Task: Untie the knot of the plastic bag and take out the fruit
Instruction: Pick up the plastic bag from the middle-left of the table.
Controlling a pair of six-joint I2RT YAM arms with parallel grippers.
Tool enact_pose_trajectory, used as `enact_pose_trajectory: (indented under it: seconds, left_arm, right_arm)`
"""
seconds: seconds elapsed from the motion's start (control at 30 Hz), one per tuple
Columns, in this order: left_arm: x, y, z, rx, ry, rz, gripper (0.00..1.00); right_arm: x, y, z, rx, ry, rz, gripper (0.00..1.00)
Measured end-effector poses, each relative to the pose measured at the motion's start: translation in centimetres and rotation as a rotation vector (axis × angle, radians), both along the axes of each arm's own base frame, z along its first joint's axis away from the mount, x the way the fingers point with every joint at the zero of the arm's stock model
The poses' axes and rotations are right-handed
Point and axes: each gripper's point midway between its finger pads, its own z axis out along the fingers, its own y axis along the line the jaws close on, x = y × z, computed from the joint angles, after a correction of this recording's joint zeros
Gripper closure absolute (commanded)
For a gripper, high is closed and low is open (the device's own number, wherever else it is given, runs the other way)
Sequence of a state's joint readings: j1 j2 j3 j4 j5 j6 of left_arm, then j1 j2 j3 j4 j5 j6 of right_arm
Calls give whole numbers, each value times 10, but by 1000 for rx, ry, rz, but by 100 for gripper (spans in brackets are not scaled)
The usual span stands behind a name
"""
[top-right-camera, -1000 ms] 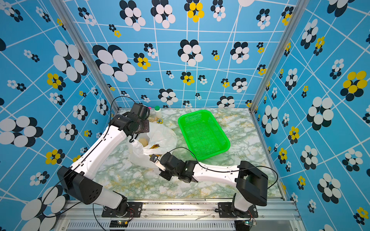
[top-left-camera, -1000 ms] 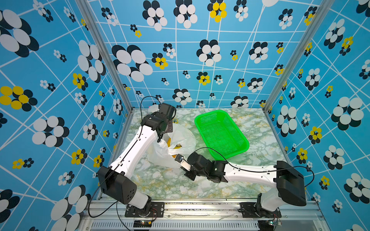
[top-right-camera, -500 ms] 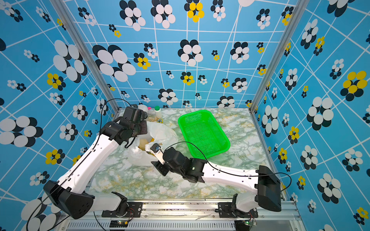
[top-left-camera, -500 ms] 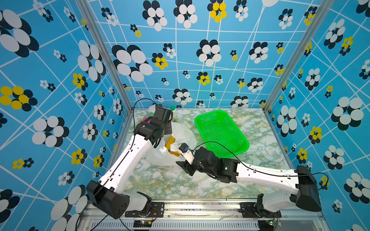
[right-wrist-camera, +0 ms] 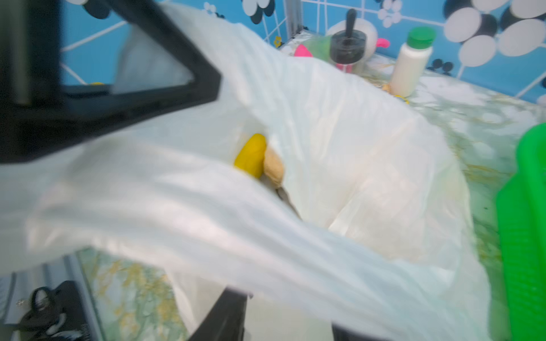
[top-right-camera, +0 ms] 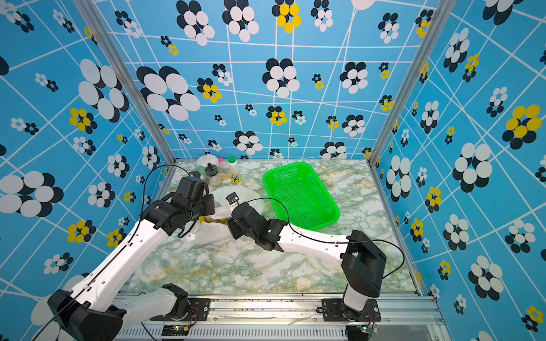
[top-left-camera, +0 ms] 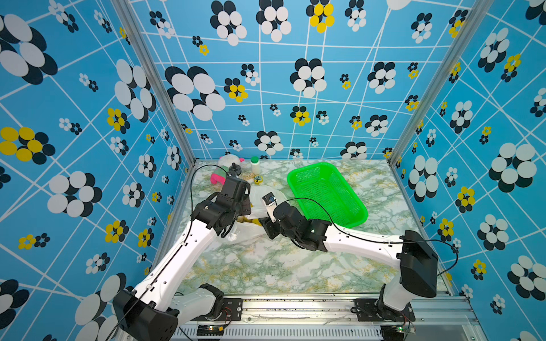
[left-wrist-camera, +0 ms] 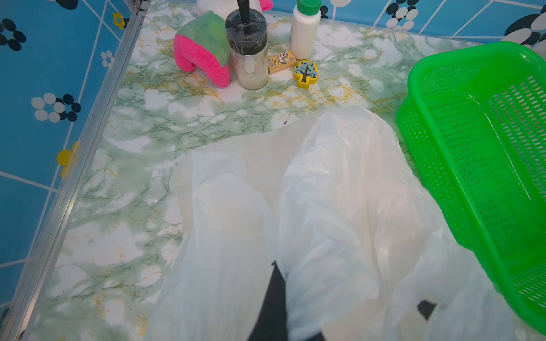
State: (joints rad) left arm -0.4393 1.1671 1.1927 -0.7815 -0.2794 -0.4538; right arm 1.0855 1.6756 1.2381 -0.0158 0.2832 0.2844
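On the table (top-left-camera: 266,265), at 11 o'clock by the far wall, stand a plush (left-wrist-camera: 204,50), a jar (left-wrist-camera: 249,50) and a bottle (left-wrist-camera: 304,32). The left claw (left-wrist-camera: 273,295) is pinched together on the bag (left-wrist-camera: 339,192) and holds a fold of it up off the table. The bag lies at 10 o'clock from the table's middle with its mouth gaping. Inside, a yellow fruit (right-wrist-camera: 251,155) and a cream fruit (right-wrist-camera: 273,168) touch each other. The right claw (right-wrist-camera: 285,308), at the bag's 4 o'clock, has its fingers apart with film draped over them. Whether it grips the film, I cannot tell. The basket (top-left-camera: 326,195) sits at 1 o'clock, just beside the bag.
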Motion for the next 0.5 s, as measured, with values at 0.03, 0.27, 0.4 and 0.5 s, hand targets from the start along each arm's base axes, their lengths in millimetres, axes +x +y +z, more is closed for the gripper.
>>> enact_pose_trajectory:
  seconds: [0.03,0.27,0.4,0.5]
  left_arm:
    - [0,-1,-1,-1,-2,-2,100]
    - [-12,-12,4,-52,-30,-57,100]
    - [-19,-16,18,-90,-80,-83,100]
    - [-23,-18,24,-110,-99,-97,100]
  right_arm:
    - [4,-8,-2,-11,-8,-38,45]
    - [21,-35,-4,-52,-46,-216,26]
    - [21,-38,-5,-72,-57,-238,18]
    - [8,-20,5,-82,-97,-197,21]
